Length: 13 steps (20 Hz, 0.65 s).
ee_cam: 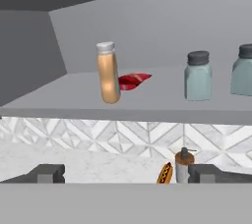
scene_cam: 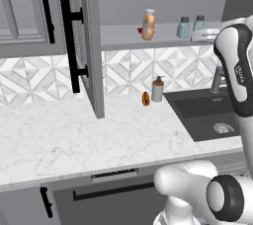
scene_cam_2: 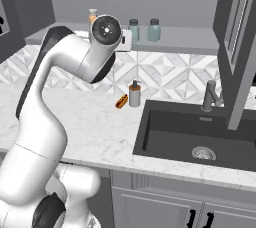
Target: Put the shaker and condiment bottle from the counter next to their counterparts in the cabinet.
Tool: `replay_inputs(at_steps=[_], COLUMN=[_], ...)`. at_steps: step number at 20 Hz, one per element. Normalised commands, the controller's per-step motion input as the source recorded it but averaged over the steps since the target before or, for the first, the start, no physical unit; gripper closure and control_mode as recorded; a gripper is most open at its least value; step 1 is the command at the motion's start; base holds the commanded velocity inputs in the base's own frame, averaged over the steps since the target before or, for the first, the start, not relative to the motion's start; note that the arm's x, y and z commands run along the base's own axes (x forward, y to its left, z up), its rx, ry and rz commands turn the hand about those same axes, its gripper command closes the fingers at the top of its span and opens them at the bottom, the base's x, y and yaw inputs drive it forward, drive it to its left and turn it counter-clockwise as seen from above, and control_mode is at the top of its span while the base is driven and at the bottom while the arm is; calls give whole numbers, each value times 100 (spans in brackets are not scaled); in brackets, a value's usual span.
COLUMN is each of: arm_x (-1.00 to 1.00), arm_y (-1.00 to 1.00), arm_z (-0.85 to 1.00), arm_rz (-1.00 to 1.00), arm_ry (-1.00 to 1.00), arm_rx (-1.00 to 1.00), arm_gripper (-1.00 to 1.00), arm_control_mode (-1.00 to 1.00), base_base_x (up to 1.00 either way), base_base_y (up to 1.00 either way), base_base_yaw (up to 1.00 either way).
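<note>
The amber condiment bottle [ee_cam: 108, 73] with a pale cap stands on the cabinet shelf [ee_cam: 147, 102], touching or just in front of a small red item [ee_cam: 134, 80]. To its right on the same shelf stand two alike teal shakers with grey caps, one [ee_cam: 198, 76] nearer the bottle and one [ee_cam: 242, 70] at the frame edge. The base views show them too: bottle [scene_cam: 148, 24], shakers [scene_cam: 183, 27] [scene_cam: 198, 22] [scene_cam_2: 133, 29] [scene_cam_2: 154, 29]. My gripper [ee_cam: 127, 174] is open and empty, held back from the shelf front and facing it.
The open cabinet door [scene_cam: 91, 41] with its black bar handle [scene_cam: 69, 41] juts out over the marble counter [scene_cam: 59, 135]. A grey pump dispenser [scene_cam: 157, 89] and a small orange-brown item [scene_cam: 146, 98] sit by the backsplash. The dark sink [scene_cam_2: 195, 137] and faucet [scene_cam_2: 210, 97] lie to the right.
</note>
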Motion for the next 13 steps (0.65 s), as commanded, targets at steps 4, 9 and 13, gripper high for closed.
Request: replay_inputs(at_steps=[4, 9, 13], arm_x=[-100, -99, -78], arm_y=[-33, -5, 3], arm_z=[-28, -48, -52], arm_rz=[1, 0, 0], arm_ry=[0, 0, 4], arm_rx=[-16, -21, -25], arm_gripper=[-100, -100, -100], arm_control_mode=[-100, -100, -100], base_base_x=[0, 0, 0], base_base_y=[0, 0, 0], base_base_yaw=[0, 0, 0])
